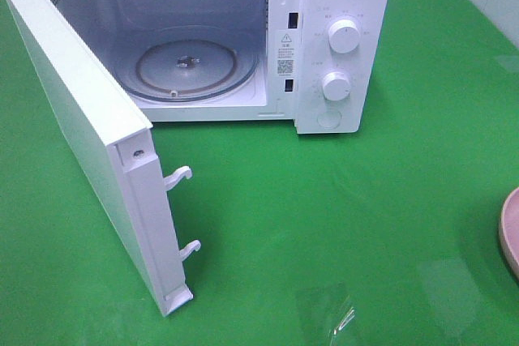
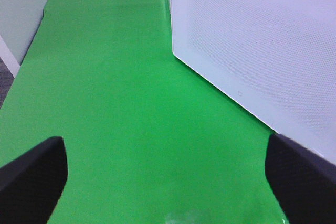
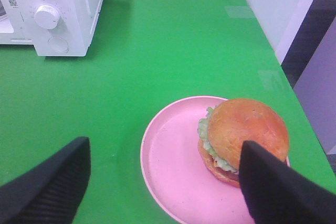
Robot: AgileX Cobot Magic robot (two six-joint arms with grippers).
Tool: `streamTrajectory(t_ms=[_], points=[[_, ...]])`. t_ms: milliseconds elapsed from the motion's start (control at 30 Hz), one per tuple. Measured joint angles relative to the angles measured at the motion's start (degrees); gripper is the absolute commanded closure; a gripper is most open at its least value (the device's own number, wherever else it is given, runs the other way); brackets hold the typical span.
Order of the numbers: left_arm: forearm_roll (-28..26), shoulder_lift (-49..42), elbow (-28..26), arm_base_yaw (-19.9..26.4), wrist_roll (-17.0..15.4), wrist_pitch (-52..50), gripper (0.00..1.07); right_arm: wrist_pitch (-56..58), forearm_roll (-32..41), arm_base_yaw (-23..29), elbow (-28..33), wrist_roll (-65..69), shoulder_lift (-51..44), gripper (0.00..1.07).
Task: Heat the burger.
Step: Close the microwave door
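Note:
The burger (image 3: 241,135) has a golden-brown bun and green lettuce and sits on a pink plate (image 3: 173,171) in the right wrist view. My right gripper (image 3: 165,182) hovers over the plate, open, and one finger (image 3: 278,187) overlaps the burger's near side. In the high view only the plate's rim (image 1: 511,232) shows at the right edge and the burger is out of view. The white microwave (image 1: 340,38) stands at the back with its door (image 1: 89,135) swung wide open and its glass turntable (image 1: 190,66) bare. My left gripper (image 2: 165,182) is open over green cloth beside the door (image 2: 262,51).
Green cloth (image 1: 324,216) covers the table. Two white knobs (image 1: 345,36) sit on the microwave's control panel. The table's right edge (image 3: 273,51) runs close to the plate. A clear tape patch (image 1: 336,313) lies near the front.

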Motion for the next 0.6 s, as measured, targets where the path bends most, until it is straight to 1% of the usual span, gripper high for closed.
streamTrajectory(t_ms=[267,300,333,367,400,433,467,500,533,600], points=[[1.03,0.00,0.00,0.00,-0.06,-0.11,0.13,0.00,0.00,0.00,0.00,0.00,0.00,0.31],[1.20,0.00,-0.17,0.00,-0.17,-0.34,0.16,0.00,0.00,0.00,0.00,0.00,0.00,0.31],[1.20,0.00,-0.17,0.00,-0.17,-0.34,0.16,0.00,0.00,0.00,0.00,0.00,0.00,0.31],[1.49,0.00,-0.86,0.00,-0.80,-2.12,0.22,0.00,0.00,0.00,0.00,0.00,0.00,0.31],[1.49,0.00,-0.86,0.00,-0.80,-2.12,0.22,0.00,0.00,0.00,0.00,0.00,0.00,0.31],[1.83,0.00,-1.26,0.00,-1.09,-6.19,0.31,0.00,0.00,0.00,0.00,0.00,0.00,0.31],[1.83,0.00,-1.26,0.00,-1.09,-6.19,0.31,0.00,0.00,0.00,0.00,0.00,0.00,0.31],[1.89,0.23,-1.26,0.00,-1.32,-10.03,0.44,0.00,0.00,0.00,0.00,0.00,0.00,0.31],[1.89,0.23,-1.26,0.00,-1.32,-10.03,0.44,0.00,0.00,0.00,0.00,0.00,0.00,0.31],[1.89,3.44,-1.32,0.00,-1.38,-15.36,0.76,0.00,0.00,0.00,0.00,0.00,0.00,0.31]])
